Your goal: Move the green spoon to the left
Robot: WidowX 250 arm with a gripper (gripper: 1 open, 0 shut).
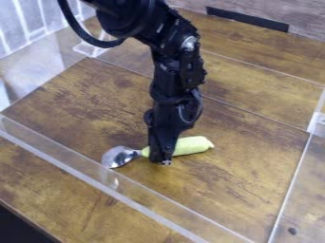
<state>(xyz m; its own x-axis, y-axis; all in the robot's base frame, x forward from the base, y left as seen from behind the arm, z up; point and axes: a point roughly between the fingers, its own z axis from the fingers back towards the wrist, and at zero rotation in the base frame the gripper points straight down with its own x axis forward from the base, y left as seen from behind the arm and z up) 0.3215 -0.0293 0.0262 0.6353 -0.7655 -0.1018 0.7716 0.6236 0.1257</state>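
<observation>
Gripping the green spoon point(193, 145) by its handle near the neck, the gripper point(162, 159) is apparently moving it left; the next move calls for continuing leftward, then releasing.

Lighting moderate, fairly even. Wood table point(76, 180) shows warm brown; pale soft sheen toward its left side. Small bright glint on the spoon's metal bowl point(121, 157). Clear strip point(114, 185) catches whitish reflections. Black arm point(176, 71) is underexposed, detail mostly lost apart from small grey highlights. Low res, soft all over, fine edges smeared. Light source out of frame, can't tell where.
</observation>
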